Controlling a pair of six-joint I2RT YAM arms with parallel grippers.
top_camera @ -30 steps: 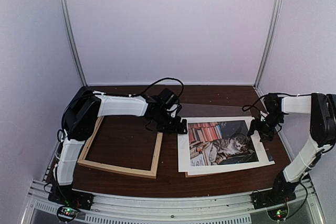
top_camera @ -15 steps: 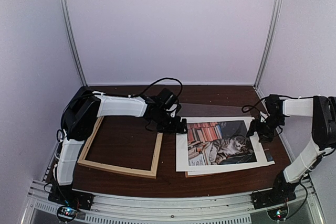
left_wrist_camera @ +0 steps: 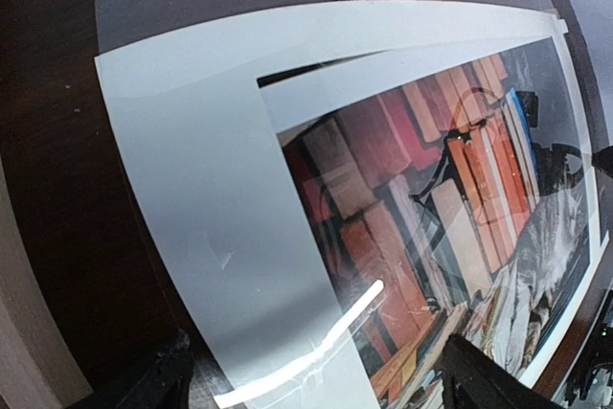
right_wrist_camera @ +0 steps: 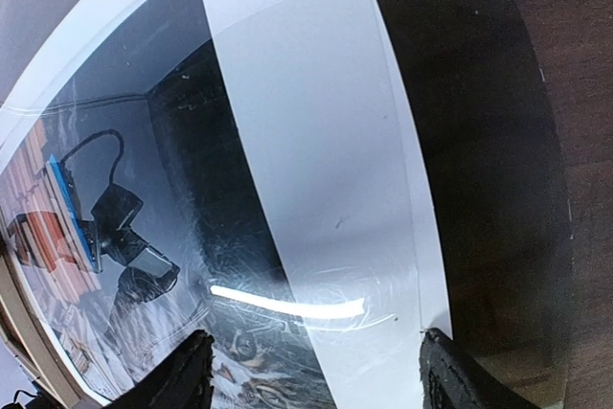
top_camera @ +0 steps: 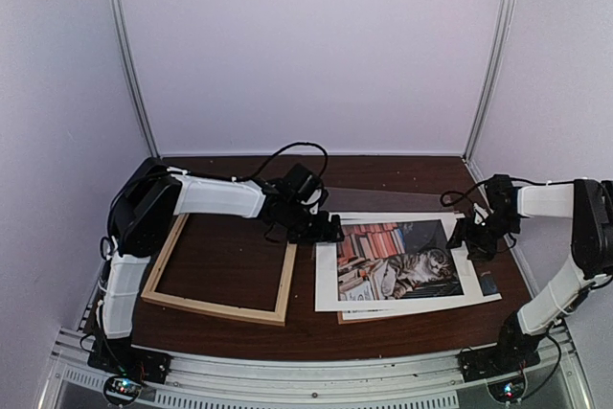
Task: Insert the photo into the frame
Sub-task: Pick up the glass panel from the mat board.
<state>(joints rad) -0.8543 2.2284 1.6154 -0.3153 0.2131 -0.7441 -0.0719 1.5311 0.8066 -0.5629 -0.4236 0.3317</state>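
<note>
Two sets of jaws flank the photo (top_camera: 397, 261), one at each short edge. It lies flat on the counter (top_camera: 383, 174), face up, with the cat and red-orange books showing. The left jaws sit at its left border and the right jaws at its right border, so the whole print lies between them.

From the left wrist, the left jaws stand wide apart, with dark fingertips (left_wrist_camera: 158, 380) at the lower corners of the view and nothing clamped between them. The photo's white border and the stacked books fill the space between and ahead of the tips. Whether the tips press on the paper cannot be told.

From the right wrist, the right jaws are only partly open and hold nothing. The right-hand white border runs straight out between their fingertips (right_wrist_camera: 196, 375). The dark part of the picture is toward one tip and bare counter lies beyond the other. Contact with the paper cannot be told here either.

A streak of glare crosses the print just ahead of each pair of tips, and a clear sheet (top_camera: 412, 201) shows on the counter beyond the photo.

The frame (top_camera: 220, 270) lies flat on the other side of the left jaws from the photo. Its nearest strip is just beside the photo's left edge but apart from it. A brown board (top_camera: 383, 315) peeks from under the photo's near edge.
</note>
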